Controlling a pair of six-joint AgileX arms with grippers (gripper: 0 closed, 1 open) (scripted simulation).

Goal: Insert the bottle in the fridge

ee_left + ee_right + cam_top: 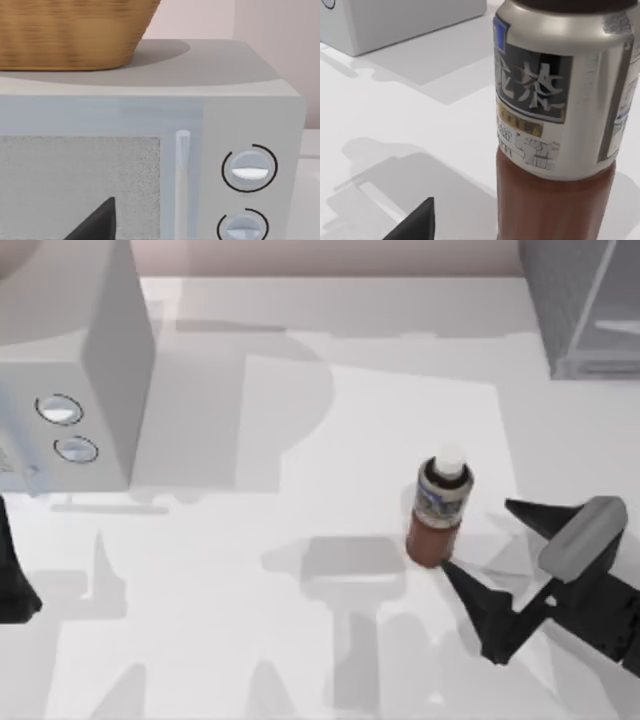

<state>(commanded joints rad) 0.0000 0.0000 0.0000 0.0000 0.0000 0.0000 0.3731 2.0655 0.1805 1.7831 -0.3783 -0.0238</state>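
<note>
The bottle (438, 512) stands upright on the table (300, 620), right of middle. Right gripper (480, 540) sits just beside it, fingers spread wide, lower tip maybe touching its base. Fridge (585, 305) is far right, left arm (15, 580) parked at the left edge

Bottle (440, 508) upright mid-table, just left of the right pincer (482, 540); fridge (585, 305) far right, microwave (70, 370) far left

Fridge (585, 310) cut by top view's edge; door unreadable.
</note>
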